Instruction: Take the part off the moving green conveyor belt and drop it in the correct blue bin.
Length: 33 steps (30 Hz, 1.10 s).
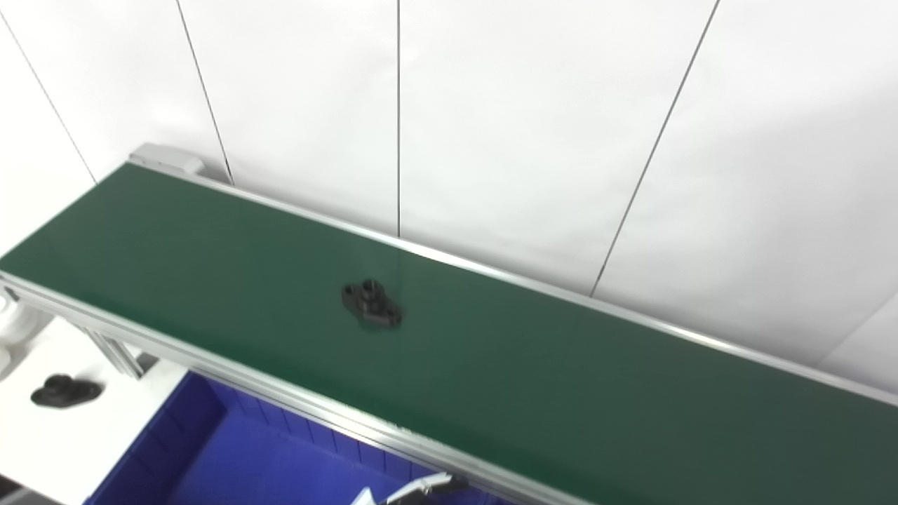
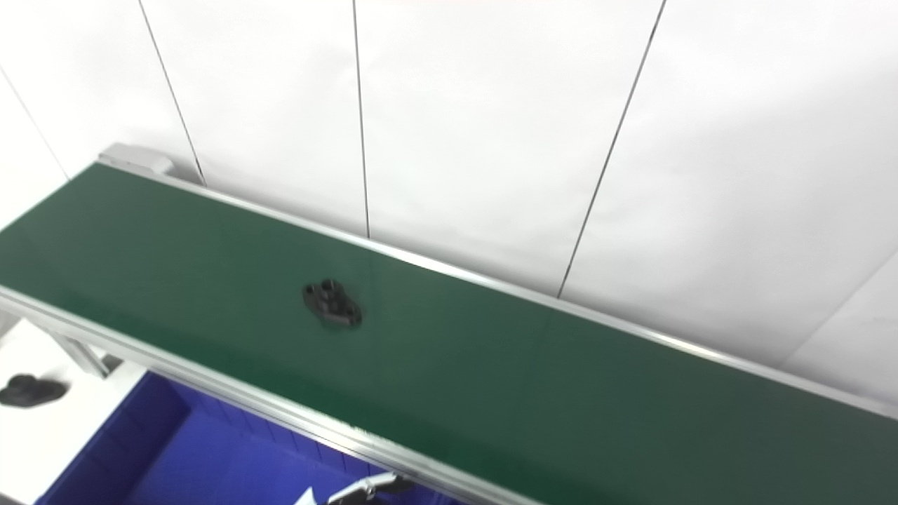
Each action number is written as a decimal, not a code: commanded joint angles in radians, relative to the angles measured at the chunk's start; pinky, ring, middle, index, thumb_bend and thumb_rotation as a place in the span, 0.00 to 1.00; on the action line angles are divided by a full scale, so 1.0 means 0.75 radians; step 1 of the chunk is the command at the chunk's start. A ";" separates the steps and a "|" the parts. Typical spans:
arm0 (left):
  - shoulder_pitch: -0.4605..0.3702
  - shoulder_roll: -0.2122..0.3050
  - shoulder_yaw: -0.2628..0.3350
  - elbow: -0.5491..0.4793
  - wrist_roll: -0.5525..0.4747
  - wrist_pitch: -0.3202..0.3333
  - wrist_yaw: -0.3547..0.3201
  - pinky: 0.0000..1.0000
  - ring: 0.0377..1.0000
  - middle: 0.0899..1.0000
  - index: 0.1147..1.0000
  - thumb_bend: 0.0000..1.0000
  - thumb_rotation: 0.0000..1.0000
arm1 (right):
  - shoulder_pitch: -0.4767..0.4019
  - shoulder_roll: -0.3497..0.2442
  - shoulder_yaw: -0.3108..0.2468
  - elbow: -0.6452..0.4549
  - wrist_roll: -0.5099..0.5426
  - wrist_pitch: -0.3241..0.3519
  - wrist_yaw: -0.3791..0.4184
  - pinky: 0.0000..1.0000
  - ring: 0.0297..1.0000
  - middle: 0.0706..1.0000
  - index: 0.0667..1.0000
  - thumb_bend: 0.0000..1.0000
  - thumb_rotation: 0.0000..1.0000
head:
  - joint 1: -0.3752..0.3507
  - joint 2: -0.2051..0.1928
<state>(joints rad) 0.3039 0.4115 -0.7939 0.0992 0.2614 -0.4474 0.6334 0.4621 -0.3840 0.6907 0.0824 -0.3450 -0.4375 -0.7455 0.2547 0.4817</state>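
The black part [image 1: 372, 303], a flat flanged piece with a raised hub and holes, lies on the green conveyor belt [image 1: 561, 372] roughly midway across its width and left of the picture's middle, touching nothing else. The belt runs slantwise from upper left to lower right, edged by a silver aluminium frame rail [image 1: 280, 393] on its near side, with white wall panels [image 1: 526, 126] behind its far edge. Below the near rail sits a blue bin [image 1: 210, 456], its inside partly in view. At the bottom edge, over the bin, a small white and dark tip of a hand [image 1: 421, 487] shows; whether its fingers are apart or together cannot be told, nor which arm it belongs to. At far left, a second black part [image 1: 64, 391] rests on the white counter [image 1: 84, 435] beside the bin.
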 commanded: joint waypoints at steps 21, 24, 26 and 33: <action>-0.081 0.046 -0.163 0.012 0.009 -0.030 0.246 0.66 0.77 0.81 0.76 0.91 0.23 | -0.061 0.115 -0.439 -0.539 0.051 -0.005 0.371 0.75 0.75 0.81 0.94 0.79 0.36 | -0.069 0.023; -0.081 0.056 -0.165 0.017 0.001 -0.030 0.248 0.67 0.78 0.81 0.75 0.91 0.23 | -0.112 0.161 -0.497 -0.573 0.078 0.053 0.475 0.70 0.73 0.77 0.91 0.77 0.32 | -0.087 0.041; -0.079 0.059 -0.165 0.017 -0.013 -0.030 0.239 0.68 0.78 0.81 0.75 0.91 0.24 | -0.147 0.182 -0.527 -0.600 0.092 0.106 0.548 0.66 0.71 0.76 0.90 0.77 0.31 | -0.099 0.038; -0.082 0.065 -0.172 0.012 -0.038 -0.030 0.240 0.66 0.76 0.80 0.74 0.92 0.23 | -0.284 0.264 -0.607 -0.641 -0.063 0.212 0.704 0.70 0.72 0.74 0.86 0.85 0.46 | -0.140 0.050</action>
<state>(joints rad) 0.2502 0.4429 -0.9202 0.1214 0.2323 -0.4474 0.8001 0.2760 -0.1968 0.2472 -0.3629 -0.3570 -0.2777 -0.2339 0.1626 0.5216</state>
